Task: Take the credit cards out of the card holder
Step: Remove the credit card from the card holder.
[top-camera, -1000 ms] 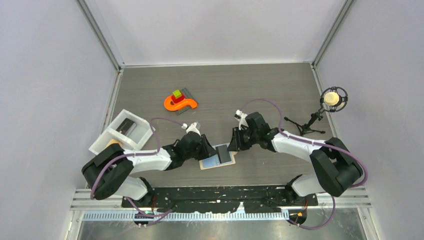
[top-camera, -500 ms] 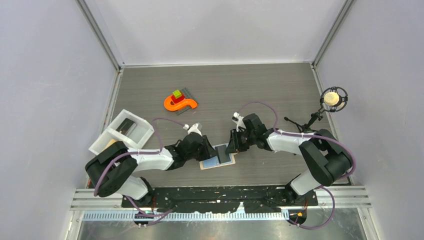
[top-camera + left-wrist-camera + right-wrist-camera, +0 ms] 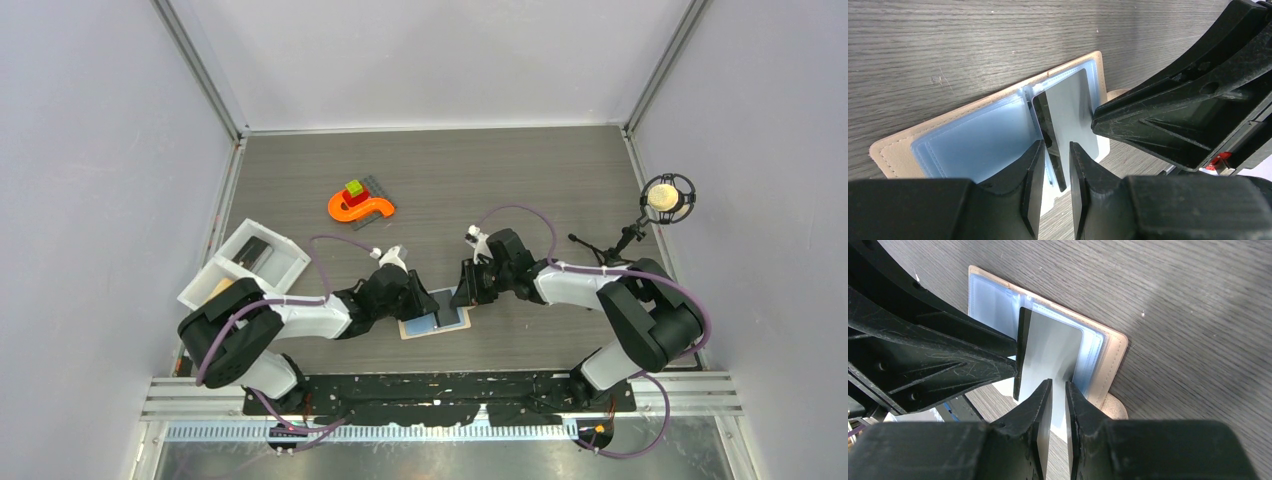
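At the desk's (image 3: pixel 560 170) left, the white tray (image 3: pixel 290 262) and orange toy (image 3: pixel 360 207) sit well apart from the work. The left gripper (image 3: pixel 1054 165) hovers over the open card holder's (image 3: pixel 973 135) fold, jaws nearly together; I cannot tell whether they pinch anything. The dark card (image 3: pixel 1070 105) juts from the right pocket, its long axis along the fold; the right gripper's jaws are slightly parted over its outer part.

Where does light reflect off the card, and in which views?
Left wrist: the card shows a pale, even sheen. Right wrist: the sheen falls in soft streaks along the card. Top external: the card looks dark, without glare.
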